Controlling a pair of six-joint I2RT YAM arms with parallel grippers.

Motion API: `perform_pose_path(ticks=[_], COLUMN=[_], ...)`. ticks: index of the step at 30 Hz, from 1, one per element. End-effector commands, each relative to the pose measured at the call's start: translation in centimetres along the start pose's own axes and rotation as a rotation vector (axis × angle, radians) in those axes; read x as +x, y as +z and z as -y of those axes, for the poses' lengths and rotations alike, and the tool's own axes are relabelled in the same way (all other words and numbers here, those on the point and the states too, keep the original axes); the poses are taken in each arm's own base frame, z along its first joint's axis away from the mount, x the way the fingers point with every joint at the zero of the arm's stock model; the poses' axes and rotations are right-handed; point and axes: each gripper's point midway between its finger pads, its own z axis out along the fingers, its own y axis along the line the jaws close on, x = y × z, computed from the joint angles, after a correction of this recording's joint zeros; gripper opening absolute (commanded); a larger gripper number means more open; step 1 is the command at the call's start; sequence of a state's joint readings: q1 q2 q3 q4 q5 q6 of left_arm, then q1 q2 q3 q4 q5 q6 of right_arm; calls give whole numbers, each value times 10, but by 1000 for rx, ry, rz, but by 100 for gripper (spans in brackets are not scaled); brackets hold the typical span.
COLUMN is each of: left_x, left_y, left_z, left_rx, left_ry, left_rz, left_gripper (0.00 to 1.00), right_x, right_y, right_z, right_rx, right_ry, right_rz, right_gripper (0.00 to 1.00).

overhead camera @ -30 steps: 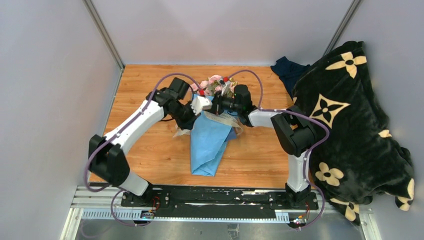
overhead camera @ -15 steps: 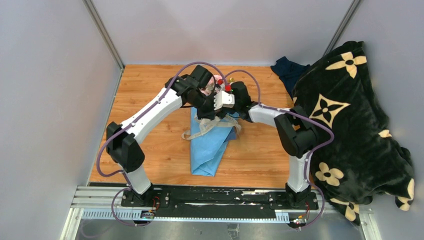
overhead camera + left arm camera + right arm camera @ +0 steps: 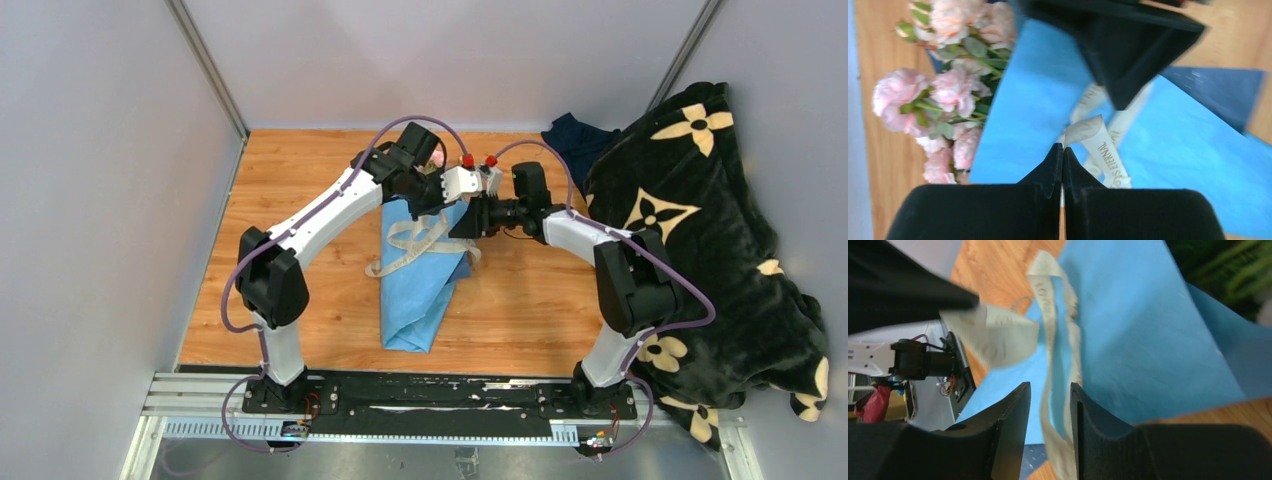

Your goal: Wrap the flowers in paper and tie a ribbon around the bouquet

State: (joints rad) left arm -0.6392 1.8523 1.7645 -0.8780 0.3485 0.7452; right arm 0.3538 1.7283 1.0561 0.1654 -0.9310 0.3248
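Observation:
The bouquet lies on the table, a light blue paper (image 3: 420, 290) cone pointing toward me. Its pink flowers (image 3: 436, 158) are mostly hidden under my left arm. In the left wrist view the flowers (image 3: 948, 90) poke out at the paper's (image 3: 1038, 100) left edge. The cream ribbon (image 3: 405, 255) loops loosely over the cone. My left gripper (image 3: 470, 195) hangs over the cone's right side, shut (image 3: 1063, 150) on an end of the ribbon (image 3: 1103, 145). Close beside it, my right gripper (image 3: 472, 220) is open (image 3: 1050, 400). A strand of ribbon (image 3: 998, 335) runs loosely below its fingers, over the paper (image 3: 1148, 340).
A black blanket (image 3: 700, 250) with cream flower shapes is heaped along the right side, with a dark blue cloth (image 3: 575, 140) behind it. Grey walls enclose the wooden table (image 3: 353, 306) on the left and back.
My left arm swung right across the top of the bouquet, carrying the ribbon end. My right gripper opened and drew back to the right. The ribbon loop spread out over the cone.

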Motion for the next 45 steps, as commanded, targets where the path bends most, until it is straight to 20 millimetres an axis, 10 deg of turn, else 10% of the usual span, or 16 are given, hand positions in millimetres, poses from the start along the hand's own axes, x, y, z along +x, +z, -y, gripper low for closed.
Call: perform_pose_path(ticks=[1, 8, 13, 15, 21, 27, 35, 45], left_x=[8, 29, 23, 4, -17, 46, 79, 111], left_y=[30, 63, 44, 8, -60, -18, 49, 84], left_z=[-47, -52, -73, -92, -72, 50, 4, 12], left_rx=[-207, -204, -302, -389, -337, 147, -44, -40], left_ry=[-33, -51, -74, -78, 51, 387, 386, 322], left_rz=[-33, -78, -97, -53, 30, -23, -104, -141], left_gripper=[0, 7, 86, 100, 98, 39, 63, 53], right_x=[17, 20, 29, 31, 30, 26, 26, 30], right_y=[-12, -21, -19, -15, -2, 6, 13, 13], right_z=[15, 18, 16, 14, 5, 11, 17, 17], right_rx=[88, 134, 105, 89, 61, 75, 67, 59], right_ry=[44, 31, 60, 74, 54, 88, 108, 106], right_rz=[-27, 30, 44, 47, 32, 46, 43, 32], right_gripper=[39, 38, 38, 37, 34, 30, 27, 23])
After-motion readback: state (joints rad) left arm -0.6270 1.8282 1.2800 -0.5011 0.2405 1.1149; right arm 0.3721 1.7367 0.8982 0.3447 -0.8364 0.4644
